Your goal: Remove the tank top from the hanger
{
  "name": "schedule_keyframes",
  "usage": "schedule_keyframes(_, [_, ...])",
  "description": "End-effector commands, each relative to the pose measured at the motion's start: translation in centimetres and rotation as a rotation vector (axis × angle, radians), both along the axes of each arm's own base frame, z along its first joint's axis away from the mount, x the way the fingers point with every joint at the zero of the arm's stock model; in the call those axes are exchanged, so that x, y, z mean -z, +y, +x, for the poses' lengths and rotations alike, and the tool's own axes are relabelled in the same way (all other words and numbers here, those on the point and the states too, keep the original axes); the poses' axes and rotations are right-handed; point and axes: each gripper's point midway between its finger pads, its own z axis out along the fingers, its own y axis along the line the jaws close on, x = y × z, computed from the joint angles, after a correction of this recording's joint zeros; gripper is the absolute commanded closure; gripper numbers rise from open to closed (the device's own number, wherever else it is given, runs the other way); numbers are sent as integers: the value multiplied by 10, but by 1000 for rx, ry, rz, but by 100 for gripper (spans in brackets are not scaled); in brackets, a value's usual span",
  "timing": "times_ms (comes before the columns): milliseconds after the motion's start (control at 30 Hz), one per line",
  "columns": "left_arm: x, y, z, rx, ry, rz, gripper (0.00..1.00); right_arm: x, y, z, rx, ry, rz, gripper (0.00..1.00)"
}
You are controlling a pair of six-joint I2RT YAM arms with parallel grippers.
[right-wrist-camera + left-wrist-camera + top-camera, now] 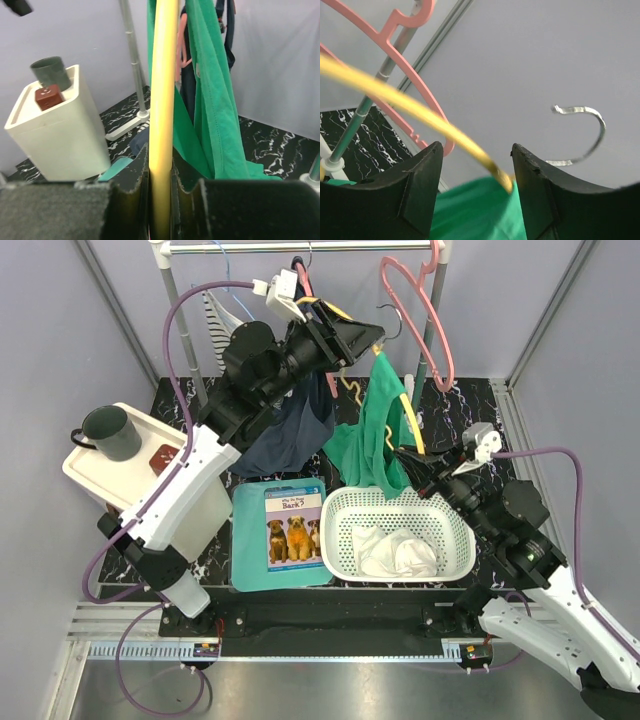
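Observation:
A green tank top (368, 440) hangs on a yellow hanger (409, 418) below the rack, its hem draping onto the basket's rim. My left gripper (378, 338) is open at the hanger's top; in the left wrist view (476, 147) the yellow hanger (410, 107) and green fabric (475, 212) lie between the spread fingers, with the metal hook (585, 135) off to the right. My right gripper (413, 462) is shut on the hanger's lower bar; in the right wrist view (161, 160) the yellow bar (164, 90) is pinched, with the tank top (215, 100) beside it.
A white basket (455, 515) holding white cloth sits front centre. A dog book (293, 528) lies on a teal tray. A white box (100, 475) with a dark mug (110, 432) stands left. A navy garment (290, 430) and pink hangers (430, 320) hang from the rail (300, 246).

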Motion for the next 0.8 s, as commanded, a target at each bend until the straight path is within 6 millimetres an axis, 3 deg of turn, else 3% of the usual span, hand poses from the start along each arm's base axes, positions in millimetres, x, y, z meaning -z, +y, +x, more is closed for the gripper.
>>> schedule_keyframes(0, [-21,4,2,-22,-53,-74,39,-42,-2,-26,-75,-162,86,100])
schedule_keyframes(167, [-27,9,2,-53,-70,-109,42,-44,-2,-34,-107,-167,101,100])
schedule_keyframes(333, [-32,3,3,-52,-97,-101,75,-39,-2,-32,-101,-156,93,100])
schedule_keyframes(467, [-40,-1,0,-95,-194,-44,100,-27,-13,-18,-6,-101,111,98])
schedule_keyframes(533, [-44,0,1,-141,-239,-31,100,-21,-19,-10,47,-69,124,87])
schedule_keyframes(600, [-45,-4,3,-158,-300,2,100,-15,-29,4,137,-9,160,85])
schedule_keyframes(667, [-47,-7,10,-183,-365,35,100,-7,-36,16,211,58,182,70])
schedule_keyframes(700, [-48,-12,15,-192,-397,45,100,5,-34,22,234,103,149,55])
schedule_keyframes(767, [-49,-15,21,-238,-493,126,100,17,-40,30,293,177,151,42])
